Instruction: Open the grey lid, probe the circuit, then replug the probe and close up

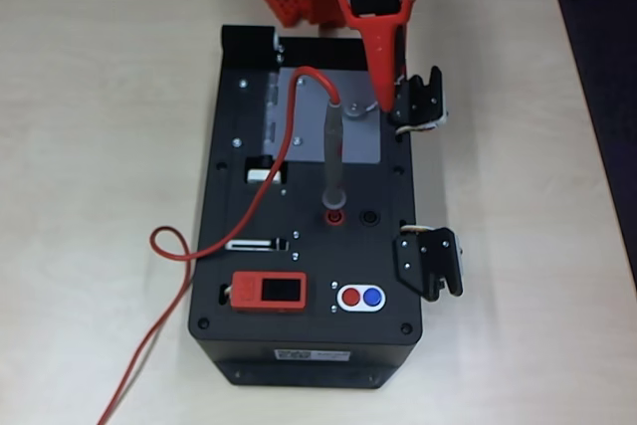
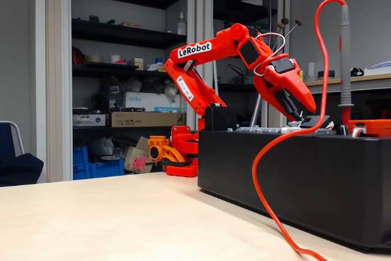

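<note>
The orange arm's gripper [image 1: 383, 105] was down at the grey lid [image 1: 360, 136], which lay flat and shut over the rear part of the black box [image 1: 309, 345] on the pale table [image 1: 100, 97]. In the overhead view the fingertips were near the small knob [image 1: 353, 106] on the plate. In the fixed view the gripper [image 2: 297, 116] touched down just above the box top, but whether the fingers were parted or had closed on the knob could not be told from either view.

The probe [image 1: 332, 151] stood upright in the red socket [image 1: 334, 214], just in front of the lid, with its red cable [image 1: 169, 246] arching over the plate, looping off the left side of the box and trailing across the table. With the lid closed, the circuit lay hidden beneath it.

The lid looked like a thin, stiff, smooth metal plate, probably light, and the knob seemed the only sensible place to grip it. The probe looked slim, rigid and light, best taken around its shaft, though the springy cable would likely tug on it.

One lid, one probe, one cable, two round sockets, one orange display module [image 1: 269, 292] and two black latches [image 1: 428, 261] on the right edge of the box were counted.
</note>
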Robot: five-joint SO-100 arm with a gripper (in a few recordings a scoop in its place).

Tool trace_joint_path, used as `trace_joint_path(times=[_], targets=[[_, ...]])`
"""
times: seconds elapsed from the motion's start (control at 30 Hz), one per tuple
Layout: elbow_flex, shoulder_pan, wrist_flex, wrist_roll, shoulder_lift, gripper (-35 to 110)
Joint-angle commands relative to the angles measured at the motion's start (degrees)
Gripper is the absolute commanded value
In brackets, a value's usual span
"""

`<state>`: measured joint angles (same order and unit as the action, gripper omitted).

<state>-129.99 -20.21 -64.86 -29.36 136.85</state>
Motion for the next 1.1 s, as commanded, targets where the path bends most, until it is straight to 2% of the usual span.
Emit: trace_joint_path(times=[0.0,0.47,0.7,1.07], targets=[[-0.4,0.2,-1.1,-0.5,0.7,16],[-0.3,2.4,-2.8,-1.5,1.0,15],[-0.8,3.8,-1.1,-3.3,0.4,0],[2.8,4.4,-1.0,-5.1,-2.2,0]])
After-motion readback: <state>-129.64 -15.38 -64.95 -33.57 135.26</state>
